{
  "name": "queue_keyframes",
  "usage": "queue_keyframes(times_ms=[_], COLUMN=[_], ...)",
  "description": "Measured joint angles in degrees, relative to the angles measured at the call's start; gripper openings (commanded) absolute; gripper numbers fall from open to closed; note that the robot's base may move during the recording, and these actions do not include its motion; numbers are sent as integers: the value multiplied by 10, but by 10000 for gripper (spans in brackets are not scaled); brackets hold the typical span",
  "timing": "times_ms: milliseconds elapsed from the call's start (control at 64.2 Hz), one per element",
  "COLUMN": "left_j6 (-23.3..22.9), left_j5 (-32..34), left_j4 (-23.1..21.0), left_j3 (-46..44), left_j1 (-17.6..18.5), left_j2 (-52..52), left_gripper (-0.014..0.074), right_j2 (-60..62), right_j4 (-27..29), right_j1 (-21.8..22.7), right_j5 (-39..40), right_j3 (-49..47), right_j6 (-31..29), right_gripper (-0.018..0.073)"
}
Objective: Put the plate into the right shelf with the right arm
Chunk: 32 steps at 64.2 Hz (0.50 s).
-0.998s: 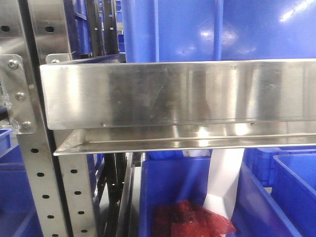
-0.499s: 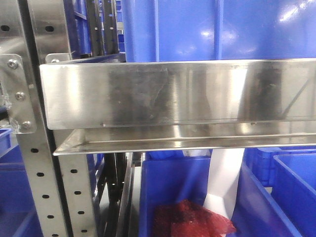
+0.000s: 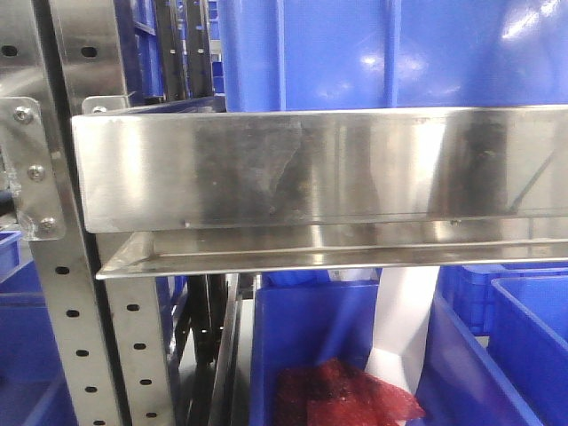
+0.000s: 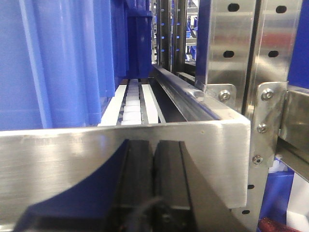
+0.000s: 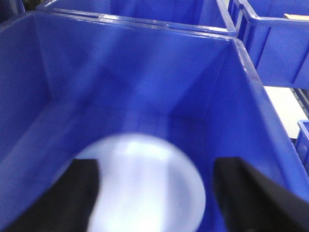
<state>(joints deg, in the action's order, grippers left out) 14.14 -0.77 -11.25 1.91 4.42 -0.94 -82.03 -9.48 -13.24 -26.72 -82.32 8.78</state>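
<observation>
The white round plate shows blurred in the right wrist view, low inside a deep blue bin. My right gripper is open above it, with its two dark fingers wide apart on either side of the plate and not clamping it. The right shelf fills the front view with its broad brushed steel lip. My left gripper is shut and empty, close in front of a steel shelf lip.
Perforated steel uprights stand at the left. Blue bins sit above and below the lip; the lower bin holds red mesh and a white strip. More blue bins stand behind and beside the plate's bin.
Only the reflections on the steel lip shift a little at its right end. Nothing else in the front view has moved.
</observation>
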Motion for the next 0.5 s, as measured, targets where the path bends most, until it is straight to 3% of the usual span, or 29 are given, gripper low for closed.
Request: queue_keyframes(times_ms=[156, 421, 499], left_j6=[0, 0, 0], left_j5=[0, 0, 0], left_j4=[0, 0, 0], left_j3=[0, 0, 0], left_j1=[0, 0, 0], left_j2=[0, 0, 0], left_gripper=[-47, -47, -47], right_j2=[48, 177, 229], right_j4=[0, 7, 8], right_j1=[0, 0, 0], right_j5=[-8, -42, -43], right_j3=[0, 15, 54], right_j6=[0, 0, 0], right_gripper=[505, 59, 57])
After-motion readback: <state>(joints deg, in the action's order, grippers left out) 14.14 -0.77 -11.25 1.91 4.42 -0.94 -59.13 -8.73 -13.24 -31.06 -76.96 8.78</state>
